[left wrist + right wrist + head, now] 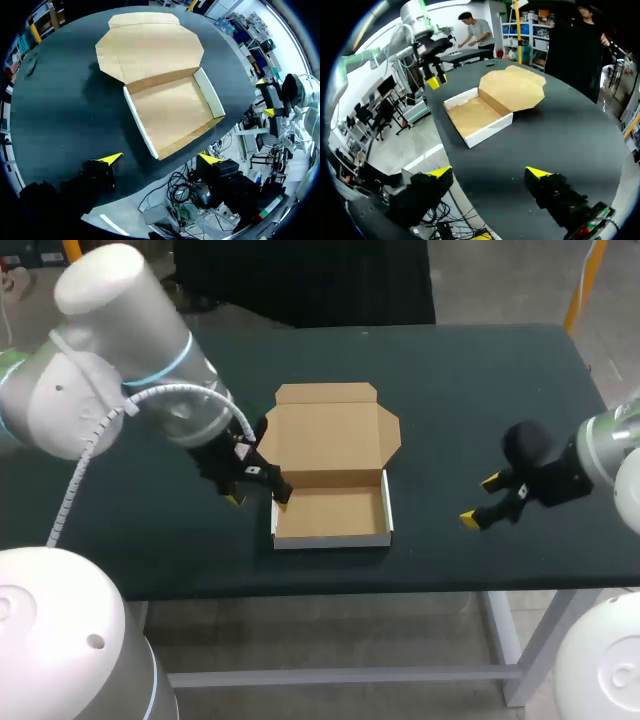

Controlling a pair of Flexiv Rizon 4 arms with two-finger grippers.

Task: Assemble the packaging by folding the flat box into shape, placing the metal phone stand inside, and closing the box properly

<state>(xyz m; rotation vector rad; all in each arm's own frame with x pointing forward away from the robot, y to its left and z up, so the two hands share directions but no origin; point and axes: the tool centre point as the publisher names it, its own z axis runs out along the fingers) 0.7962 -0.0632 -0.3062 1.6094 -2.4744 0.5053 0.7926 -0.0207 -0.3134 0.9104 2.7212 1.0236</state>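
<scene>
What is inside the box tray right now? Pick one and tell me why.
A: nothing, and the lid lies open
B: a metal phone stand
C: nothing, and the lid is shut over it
A: the box shows only its bare brown floor in all three views, and its lid lies spread open behind the tray.

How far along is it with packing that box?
Done: the box is folded into a tray, its lid lying open beyond it. In hand: nothing; the left hand sits open at the tray's left wall, the right hand open and empty off to the side. Left: the phone stand, on the far left of the table, must go in, then the lid closes.
</scene>
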